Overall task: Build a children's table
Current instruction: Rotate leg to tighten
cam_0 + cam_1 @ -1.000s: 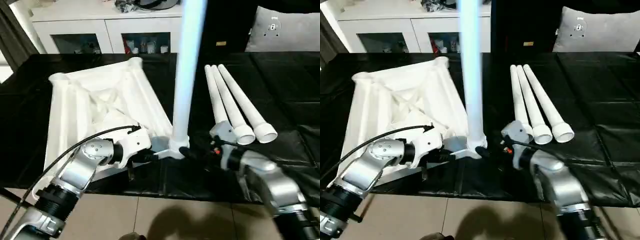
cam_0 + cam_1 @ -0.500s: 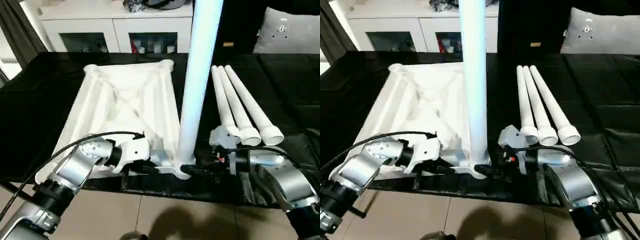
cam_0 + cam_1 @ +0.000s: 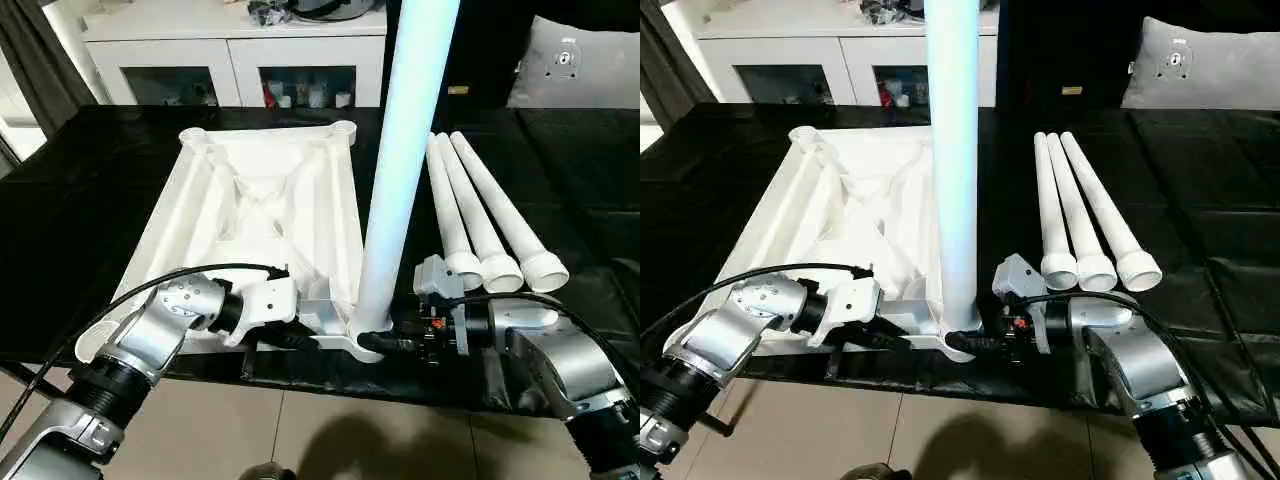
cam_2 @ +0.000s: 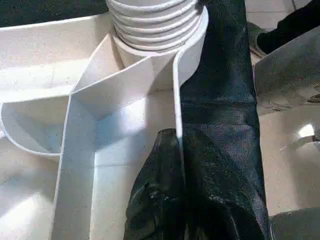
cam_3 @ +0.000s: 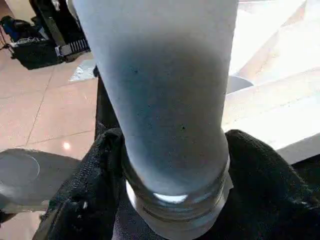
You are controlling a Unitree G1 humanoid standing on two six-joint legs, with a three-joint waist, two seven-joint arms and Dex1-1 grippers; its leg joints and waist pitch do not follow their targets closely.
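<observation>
The children's table top point(image 3: 250, 200) lies upside down on the black table, ribs up. One white leg point(image 3: 400, 180) stands upright in its near right corner socket point(image 3: 365, 345). My left gripper point(image 3: 300, 338) is shut on the top's thin near rim point(image 4: 177, 100) just beside that socket, its fingers point(image 4: 160, 200) pinching the wall. My right gripper point(image 3: 385, 343) is at the foot of the upright leg point(image 5: 160, 100), with its fingers point(image 5: 85, 200) pressed against both sides. Three more legs point(image 3: 480, 220) lie side by side to the right of the top.
A white cabinet point(image 3: 230, 50) stands behind the black table point(image 3: 80, 200), and a grey cushion point(image 3: 580, 60) sits at the back right. The table's near edge drops to a tiled floor point(image 3: 300, 430) just below both grippers.
The right gripper's fingers have closed in on the foot of the upright leg. The table top now lies squarer to the table edge, and the view itself has shifted. The left grip is unchanged.
</observation>
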